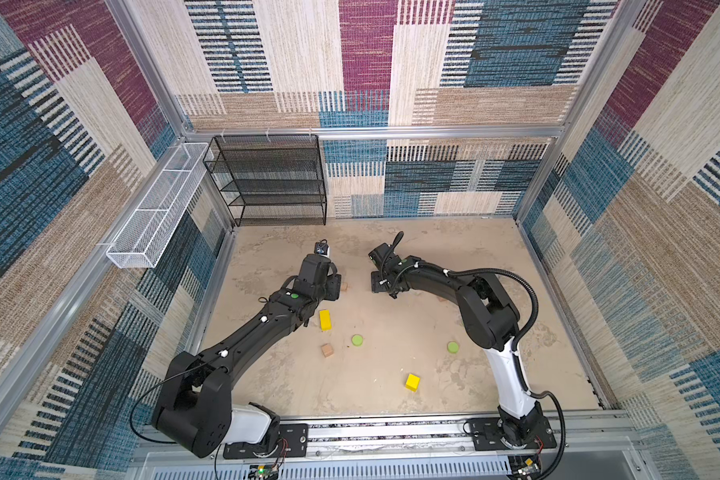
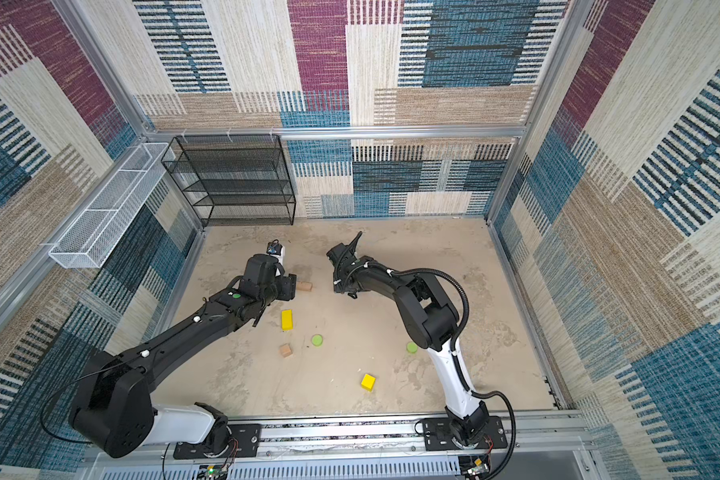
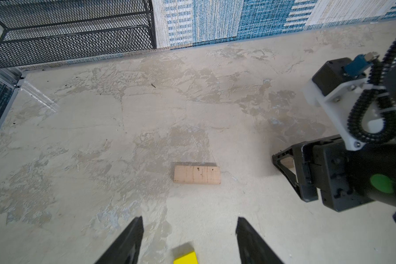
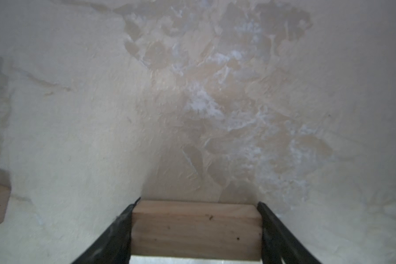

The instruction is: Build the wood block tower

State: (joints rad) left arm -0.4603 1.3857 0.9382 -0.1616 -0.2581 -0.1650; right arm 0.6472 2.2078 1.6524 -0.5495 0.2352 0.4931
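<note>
My right gripper is shut on a tan bar, gripping its two ends close to the tabletop; in a top view this gripper sits mid-table. My left gripper is open with nothing between its fingers. A second tan bar lies flat just ahead of it, also visible in a top view. Loose on the table lie a yellow bar, a tan cube, two lime green discs and a yellow cube.
A black mesh shelf stands at the back left corner. A white wire basket hangs on the left wall. Patterned walls enclose the table on three sides. The two wrists are close together mid-table.
</note>
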